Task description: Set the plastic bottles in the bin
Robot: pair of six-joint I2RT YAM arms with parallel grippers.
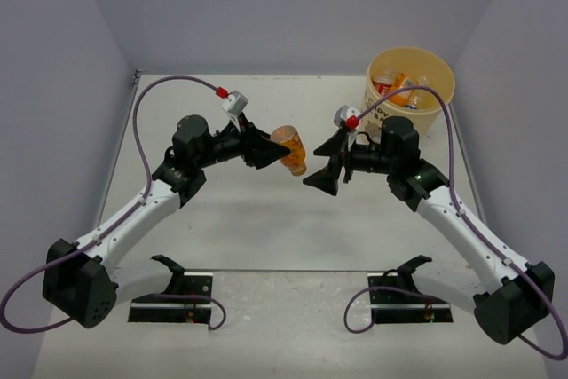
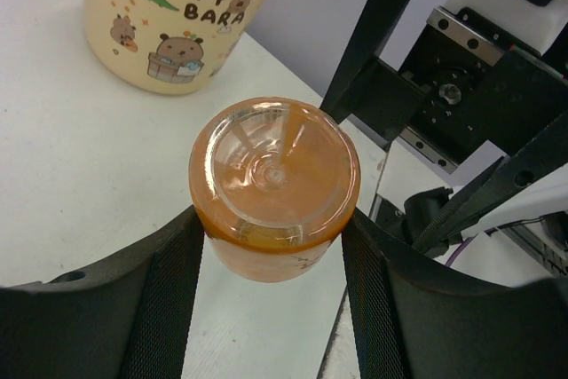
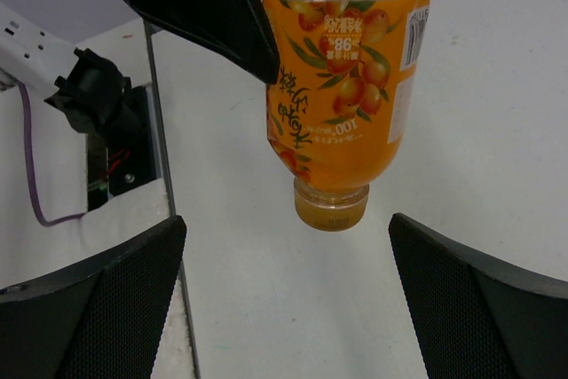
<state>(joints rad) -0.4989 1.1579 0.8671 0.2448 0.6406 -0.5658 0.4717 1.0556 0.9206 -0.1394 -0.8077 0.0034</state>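
My left gripper [image 1: 282,153] is shut on a stubby orange bottle [image 1: 290,148] and holds it above the table's middle, cap downward. In the left wrist view the bottle's base [image 2: 273,182] sits between my two fingers. In the right wrist view the same orange bottle [image 3: 344,86] hangs cap down just ahead of my open jaws. My right gripper [image 1: 321,171] is open and empty, facing the bottle from the right, a short gap apart. The pale-yellow bin [image 1: 411,93] stands at the back right with several bottles inside; it also shows in the left wrist view [image 2: 175,17].
Grey walls enclose the table on three sides. Two black stands [image 1: 173,295] [image 1: 410,297] sit at the near edge by the arm bases. Purple cables loop from both arms.
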